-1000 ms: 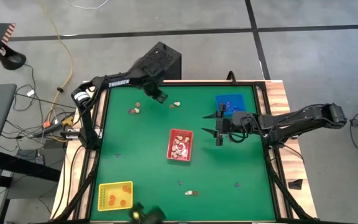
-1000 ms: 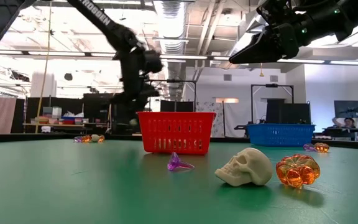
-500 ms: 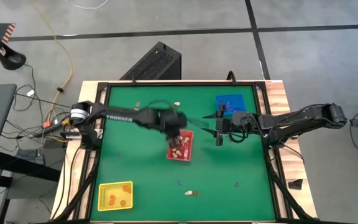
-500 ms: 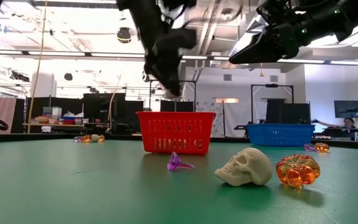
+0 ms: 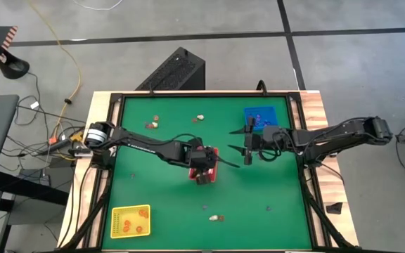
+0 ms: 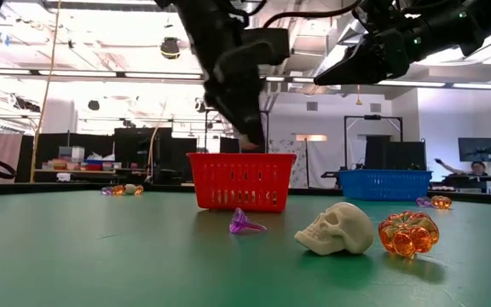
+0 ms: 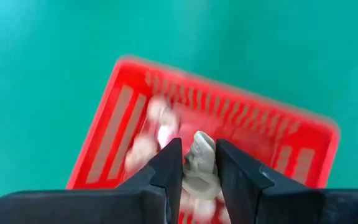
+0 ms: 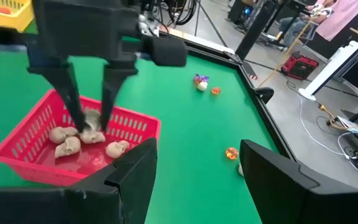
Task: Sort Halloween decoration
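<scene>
My left gripper [image 5: 202,171] hangs over the red tray [image 6: 241,181] at the table's middle, shut on a cream skull-like trinket [image 7: 199,163]. Several more cream trinkets [image 8: 73,142] lie on the tray's floor. My right gripper [image 5: 248,144] waits open, right of the red tray and raised above the table. Near the table's front edge a cream skull [image 6: 335,228], an orange pumpkin [image 6: 408,234] and a small purple trinket [image 6: 245,223] rest on the green top. A few more trinkets [image 5: 151,125] lie at the far left. My left gripper pinches the cream trinket's two sides [image 7: 194,168] between its two fingers [image 8: 107,93]. The fingers come from above, slanting down over the tray. The trinket [image 8: 91,119] is lifted clear, above the trinkets in the red tray.
A blue tray [image 5: 260,116] stands at the far right, a yellow tray [image 5: 130,220] with orange pieces at the near left. Two trinkets lie near the far edge. People and equipment show in the room beyond the table.
My left gripper has swung from the table's far edge toward the middle, rolling as it went, and now hangs over the red tray with the cream trinket between its fingers. My right gripper has kept still.
</scene>
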You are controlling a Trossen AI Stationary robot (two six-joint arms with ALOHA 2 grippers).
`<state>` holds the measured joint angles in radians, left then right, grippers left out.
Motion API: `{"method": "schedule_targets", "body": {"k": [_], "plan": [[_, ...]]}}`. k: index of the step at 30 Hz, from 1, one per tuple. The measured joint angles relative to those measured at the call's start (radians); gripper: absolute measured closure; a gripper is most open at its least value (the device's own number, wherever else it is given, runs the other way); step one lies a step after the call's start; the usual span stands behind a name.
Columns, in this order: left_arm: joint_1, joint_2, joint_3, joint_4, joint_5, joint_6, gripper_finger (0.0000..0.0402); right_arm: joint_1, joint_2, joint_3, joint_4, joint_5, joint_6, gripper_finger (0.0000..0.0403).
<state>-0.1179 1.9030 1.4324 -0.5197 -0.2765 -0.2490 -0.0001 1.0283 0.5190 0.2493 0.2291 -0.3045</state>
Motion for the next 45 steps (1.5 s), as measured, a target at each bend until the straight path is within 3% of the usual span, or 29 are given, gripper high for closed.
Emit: {"method": "schedule_targets", "body": {"k": [11,14,20,25,29,34,39,45], "plan": [[0.003,-0.007,0.003,-0.001,0.011,0.053,0.0245,0.0,0.0,0.0,-0.009,0.0,0.0,0.0143],[0.003,-0.007,0.026,-0.081,0.0,0.073,0.0227,0.0,0.0,0.0,-0.009,0.0,-0.001,0.0143],[0.013,-0.052,0.098,-0.276,-0.192,0.099,0.0217,0.0,0.0,0.0,-0.01,0.0,-0.004,0.0143],[0.068,-0.133,0.081,-0.423,-0.268,0.12,0.0216,0.0,0.0,0.0,-0.009,0.0,-0.003,0.0143],[0.225,-0.225,-0.018,-0.486,-0.252,0.114,0.0216,0.0,0.0,0.0,-0.009,0.0,0.0,0.0143],[0.516,-0.312,-0.182,-0.443,-0.03,0.06,0.0216,0.0,0.0,0.0,-0.008,0.0,0.016,0.0143],[0.758,-0.309,-0.275,-0.328,0.044,0.035,0.0216,0.0,0.0,0.0,-0.006,0.0,0.017,0.0143],[0.909,-0.299,-0.316,-0.226,0.121,0.008,0.0216,0.0,0.0,0.0,-0.004,0.0,0.018,0.0143]]}}
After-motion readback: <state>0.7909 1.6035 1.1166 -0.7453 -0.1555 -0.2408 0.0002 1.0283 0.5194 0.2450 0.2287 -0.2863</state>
